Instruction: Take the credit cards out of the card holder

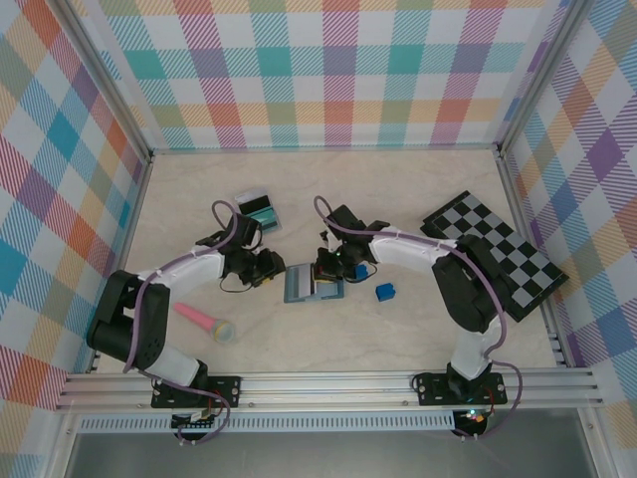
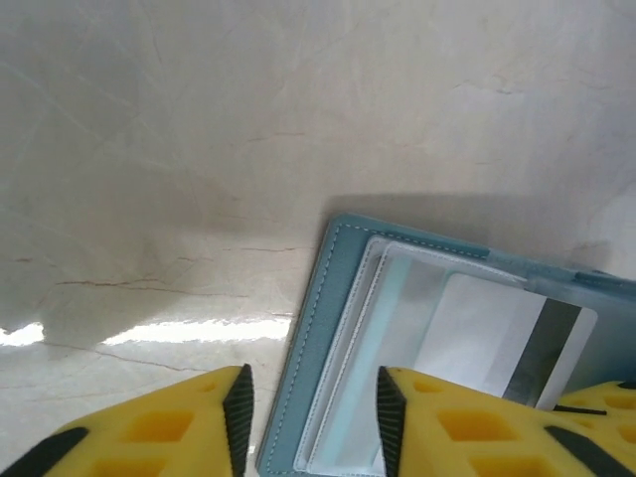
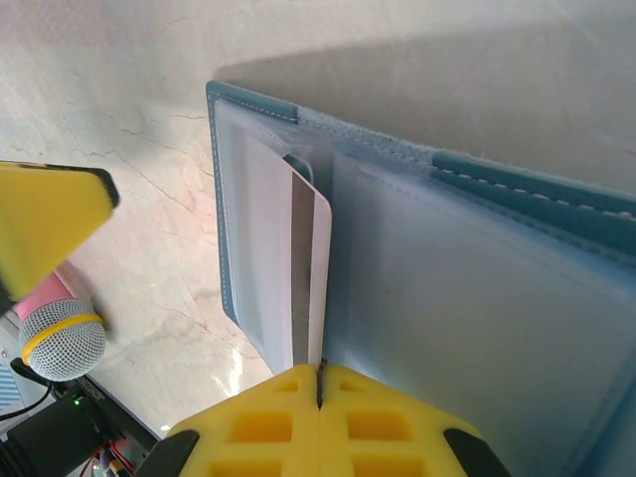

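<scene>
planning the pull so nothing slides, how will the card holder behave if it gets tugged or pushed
Probably light and prone to sliding: the card holder lies open, flat and thin on the smooth, glossy table. Its clear sleeves look soft, so it may flex rather than stay stiff. Unlikely to roll or tip.

Table (image 1: 398, 179) carries card holder (image 1: 299, 284), microphone (image 1: 204, 321), checkerboard (image 1: 498, 254) (also blue cube (image 1: 384, 292)).
</scene>
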### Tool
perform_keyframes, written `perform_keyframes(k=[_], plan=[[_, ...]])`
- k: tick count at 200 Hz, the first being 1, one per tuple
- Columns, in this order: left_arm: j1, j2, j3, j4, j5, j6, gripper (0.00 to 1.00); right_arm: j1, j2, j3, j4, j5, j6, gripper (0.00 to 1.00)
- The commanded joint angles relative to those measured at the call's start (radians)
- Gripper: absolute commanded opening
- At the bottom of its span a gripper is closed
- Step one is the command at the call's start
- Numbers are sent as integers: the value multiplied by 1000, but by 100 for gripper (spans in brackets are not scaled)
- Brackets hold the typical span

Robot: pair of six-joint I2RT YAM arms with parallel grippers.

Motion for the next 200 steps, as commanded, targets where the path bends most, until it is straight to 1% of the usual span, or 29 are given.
perform_keyframes(k=[1, 22, 25, 33, 46, 60, 88, 105, 124, 160, 174, 180, 200], plan=[[-10, -44, 0, -1, -1, -33, 45, -11, -36, -21, -26, -12, -22, 0], [-9, -54, -31, 62, 64, -61, 45, -12, -11, -22, -13, -40, -22, 0], [-11, -53, -37, 107, 77, -66, 44, -11, -6, -21, -9, -46, -22, 0], [-14, -46, -51, 154, 115, -82, 42, -11, 7, -19, 0, -61, -20, 0], [-23, -24, -59, 198, 166, -93, 38, -11, 30, -7, 11, -84, -25, 0], [-39, 6, -51, 205, 174, -93, 31, -12, 55, 14, 10, -96, -37, 0], [-50, 77, -31, 200, 167, -91, 17, -11, 97, 55, -11, -85, -57, 0], [-52, 117, -20, 197, 162, -88, 12, -11, 118, 69, -17, -81, -63, 0], [-56, 142, -10, 182, 151, -74, 10, -11, 133, 69, -19, -74, -66, 0], [-58, 172, 8, 94, 71, -37, 8, -11, 145, 74, -43, -37, -70, 1], [-59, 176, 7, 79, 38, -29, 8, -11, 135, 70, -58, -4, -72, 0], [-58, 176, 5, 42, 25, -29, 8, -11, 128, 67, -63, 4, -74, 0], [-58, 179, 0, 32, 5, -24, 8, -11, 92, 46, -64, 38, -80, 0]])
